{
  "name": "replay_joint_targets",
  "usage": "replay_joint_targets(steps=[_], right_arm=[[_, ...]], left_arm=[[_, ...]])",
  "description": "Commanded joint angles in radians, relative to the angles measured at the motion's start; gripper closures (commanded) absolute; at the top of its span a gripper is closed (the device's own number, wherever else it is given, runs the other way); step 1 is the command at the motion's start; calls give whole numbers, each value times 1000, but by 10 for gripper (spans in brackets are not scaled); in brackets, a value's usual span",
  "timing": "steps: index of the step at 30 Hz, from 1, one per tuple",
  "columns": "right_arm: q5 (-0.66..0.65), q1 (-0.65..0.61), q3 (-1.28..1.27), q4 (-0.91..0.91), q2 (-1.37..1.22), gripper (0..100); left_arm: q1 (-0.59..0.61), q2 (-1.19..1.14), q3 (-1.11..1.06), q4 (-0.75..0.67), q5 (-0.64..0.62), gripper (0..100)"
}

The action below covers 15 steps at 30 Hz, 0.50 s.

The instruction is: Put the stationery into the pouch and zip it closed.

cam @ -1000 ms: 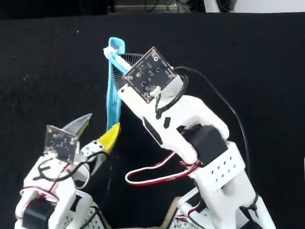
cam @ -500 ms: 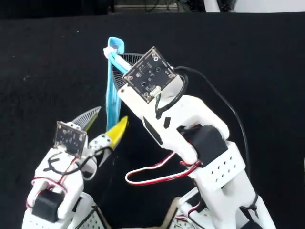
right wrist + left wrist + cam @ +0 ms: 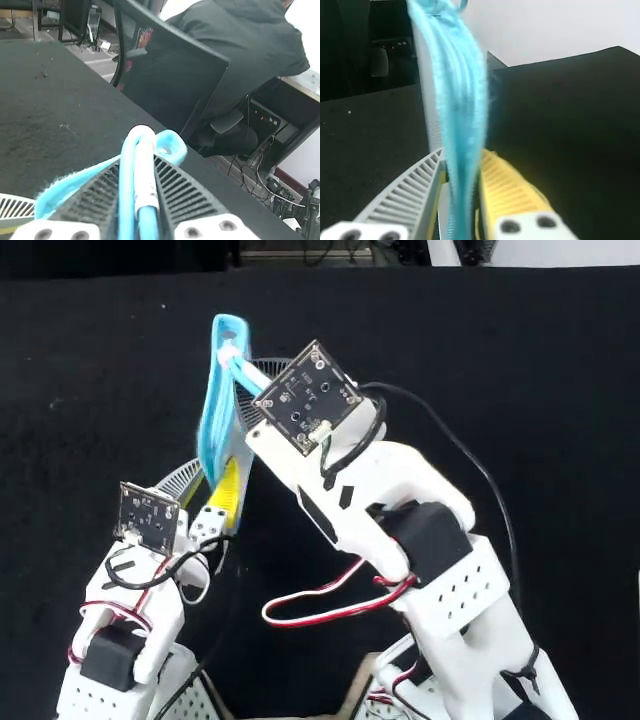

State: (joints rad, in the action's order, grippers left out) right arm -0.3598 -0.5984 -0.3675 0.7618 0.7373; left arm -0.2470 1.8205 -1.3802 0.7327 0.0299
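Gotta pull the blue pouch (image 3: 212,420) taut, left end effector (image 3: 214,475) clamped low, right end effector (image 3: 137,161) clamped on top.

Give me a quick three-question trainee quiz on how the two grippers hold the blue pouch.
1. True or false: the blue pouch lies flat on the black table.
2. Multiple choice: the left gripper is A) open above the table, B) shut on the pouch, C) shut on a pen.
3. Fill in: the yellow finger belongs to the ____ gripper.
Key: 1 false; 2 B; 3 left.
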Motion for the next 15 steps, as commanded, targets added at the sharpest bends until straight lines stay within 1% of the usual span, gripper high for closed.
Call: replay_joint_targets(steps=[1,3,9,15], right_arm=[[2,18,-7,-31,36,987],[2,44,-8,-31,36,987],[2,140,-2,-31,50,987],[2,247,-5,-31,53,988]], left_arm=[[7,5,44,25,28,972],[7,5,71,75,54,971],[16,5,199,259,203,970],[16,5,308,445,321,970]])
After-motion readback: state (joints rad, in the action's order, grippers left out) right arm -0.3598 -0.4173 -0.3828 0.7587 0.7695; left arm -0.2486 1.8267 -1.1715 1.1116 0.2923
